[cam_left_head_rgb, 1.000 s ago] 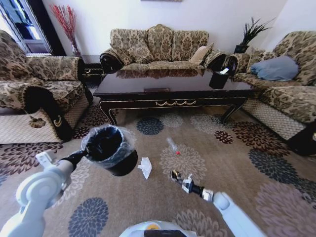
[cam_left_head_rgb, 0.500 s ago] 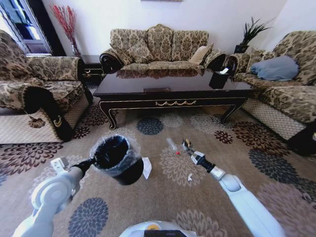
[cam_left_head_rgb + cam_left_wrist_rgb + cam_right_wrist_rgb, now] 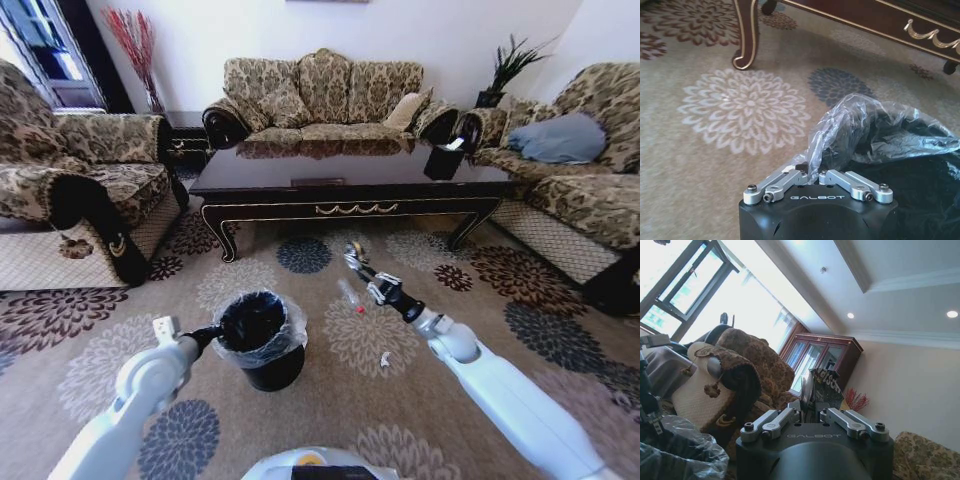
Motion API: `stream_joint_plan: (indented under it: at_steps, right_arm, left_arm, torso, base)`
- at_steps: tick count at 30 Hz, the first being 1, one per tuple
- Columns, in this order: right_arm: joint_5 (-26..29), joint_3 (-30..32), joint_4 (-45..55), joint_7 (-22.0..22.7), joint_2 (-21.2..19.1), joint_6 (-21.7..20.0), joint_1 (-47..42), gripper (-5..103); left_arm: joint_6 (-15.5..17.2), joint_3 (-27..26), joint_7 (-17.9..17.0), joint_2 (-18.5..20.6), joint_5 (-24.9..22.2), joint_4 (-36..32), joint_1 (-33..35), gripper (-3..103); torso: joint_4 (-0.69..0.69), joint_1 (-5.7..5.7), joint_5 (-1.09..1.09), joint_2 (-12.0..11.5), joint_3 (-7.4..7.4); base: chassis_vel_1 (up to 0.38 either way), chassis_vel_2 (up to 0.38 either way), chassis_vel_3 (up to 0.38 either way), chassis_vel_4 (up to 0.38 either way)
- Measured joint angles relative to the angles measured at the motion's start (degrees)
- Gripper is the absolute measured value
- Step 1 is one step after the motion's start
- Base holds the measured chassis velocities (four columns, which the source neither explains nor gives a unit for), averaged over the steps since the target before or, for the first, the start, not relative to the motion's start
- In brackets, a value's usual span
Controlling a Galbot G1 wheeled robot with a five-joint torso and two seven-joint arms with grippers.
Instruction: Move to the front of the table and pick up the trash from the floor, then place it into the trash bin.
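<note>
We hold the black plastic-lined bin (image 3: 262,340) by its rim, left gripper (image 3: 818,178) jaws closed; right gripper (image 3: 816,416) jaws pinch a dark wrapper (image 3: 823,384), raised beyond it for dropping in

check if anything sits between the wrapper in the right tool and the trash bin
Nothing visible does. The right tool holds the dark wrapper up above the carpet, and the trash bin, gripped by the left tool, stands open-topped.

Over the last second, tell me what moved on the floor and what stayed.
The left gripper, shut on the trash bin, brought it down and right, covering the tissue. The right gripper, shut on a dark wrapper, rose toward the table. The bottle and white scrap stayed put.
</note>
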Motion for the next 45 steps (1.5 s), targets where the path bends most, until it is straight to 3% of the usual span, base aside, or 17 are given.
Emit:
stream_joint_plan:
  at_steps: [7,13,22,33,42,43,45]
  right_arm:
    - [-0.5,-8.1,0.1,0.0,0.2,-0.7,6.2,13]
    - [-0.8,-14.8,-6.0,-0.7,3.7,-0.1,14.9,13]
    - [-2.9,-20.4,-12.7,-1.9,7.9,1.0,18.1,13]
    - [-6.9,-22.0,-13.9,-2.5,8.4,1.5,17.1,12]
    - [-7.9,-22.3,-13.7,-2.3,8.0,1.3,16.8,36]
    - [-7.8,-22.2,-13.6,-2.2,8.0,1.3,16.8,47]
    - [-7.7,-22.1,-13.6,-2.2,8.0,1.3,16.8,52]
  left_arm:
    - [0.0,5.2,-0.4,-2.0,0.3,4.0,-6.4,4]
    - [0.1,9.7,-0.7,-3.4,0.1,8.7,-12.7,4]
    - [0.1,14.1,-1.8,-5.4,-0.9,12.6,-18.9,4]
    - [0.1,14.1,-2.1,-5.6,-1.1,13.1,-19.4,4]
    - [0.3,13.6,-2.6,-5.1,-1.7,11.7,-19.4,4]
    - [0.4,13.5,-2.6,-4.9,-1.8,11.6,-19.3,4]
    - [0.4,13.4,-2.7,-4.8,-1.8,11.5,-19.1,4]
  torso:
    - [-0.01,0.00,0.00,0.0,0.00]
    - [0.00,0.01,0.01,0.0,0.00]
    - [-0.02,0.00,0.01,0.0,0.00]
    - [-0.01,0.00,0.00,0.0,-0.01]
    - [-0.02,0.00,0.00,0.0,-0.01]
    - [-0.02,0.00,0.01,0.0,-0.01]
    - [0.00,0.00,0.01,0.0,0.00]
  base:
    - [0.000,0.000,0.000,0.000]
    - [0.000,0.000,0.000,0.000]
    - [0.000,0.000,0.000,0.000]
    - [0.000,0.000,0.000,0.000]
    - [0.000,0.000,0.000,0.000]
    - [0.000,0.000,0.000,0.000]
    - [0.000,0.000,0.000,0.000]
